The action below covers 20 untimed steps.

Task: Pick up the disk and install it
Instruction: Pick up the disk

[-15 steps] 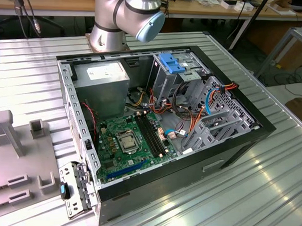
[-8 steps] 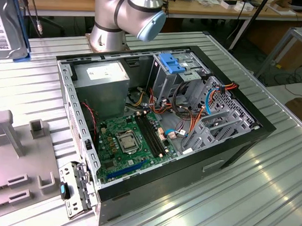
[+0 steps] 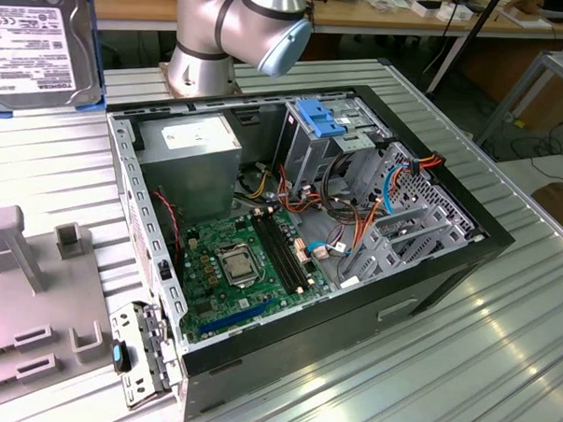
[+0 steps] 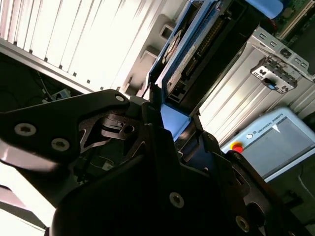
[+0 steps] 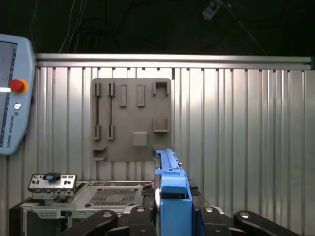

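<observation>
One disk (image 5: 170, 182), clamped edge-on between the jaws of the gripper (image 5: 173, 219) and held in the air.

Both jaws sit narrow against the sides of its blue carrier, and the drive sticks out past the fingertips in both wrist views. Well beyond the jaws lie the ribbed metal table (image 5: 246, 147), the grey holder plate (image 5: 132, 120) and the open computer case (image 3: 308, 240), all apart from the disk. Inside the case, a drive cage (image 3: 327, 120) with a blue latch stands near the arm (image 3: 238, 27).
</observation>
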### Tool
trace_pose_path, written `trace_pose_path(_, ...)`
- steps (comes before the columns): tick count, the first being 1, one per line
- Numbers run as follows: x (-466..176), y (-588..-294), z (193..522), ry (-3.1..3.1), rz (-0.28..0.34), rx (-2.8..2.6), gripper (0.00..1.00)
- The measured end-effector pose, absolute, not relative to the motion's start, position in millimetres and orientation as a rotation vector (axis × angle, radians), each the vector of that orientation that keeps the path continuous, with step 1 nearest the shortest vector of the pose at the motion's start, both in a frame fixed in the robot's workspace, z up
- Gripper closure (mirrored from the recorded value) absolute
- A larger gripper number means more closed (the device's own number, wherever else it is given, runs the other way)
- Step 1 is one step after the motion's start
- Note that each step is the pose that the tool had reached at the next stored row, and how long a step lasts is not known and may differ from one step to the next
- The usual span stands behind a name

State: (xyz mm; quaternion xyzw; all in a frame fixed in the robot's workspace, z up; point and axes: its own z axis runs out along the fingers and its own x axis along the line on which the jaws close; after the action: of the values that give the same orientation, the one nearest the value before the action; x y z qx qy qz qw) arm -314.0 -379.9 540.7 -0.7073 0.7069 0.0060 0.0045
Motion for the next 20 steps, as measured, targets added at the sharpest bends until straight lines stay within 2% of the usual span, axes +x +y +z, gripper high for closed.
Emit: trace_pose_path(20,-210,-380,540,2.214,0.019,-2.215,0.63)
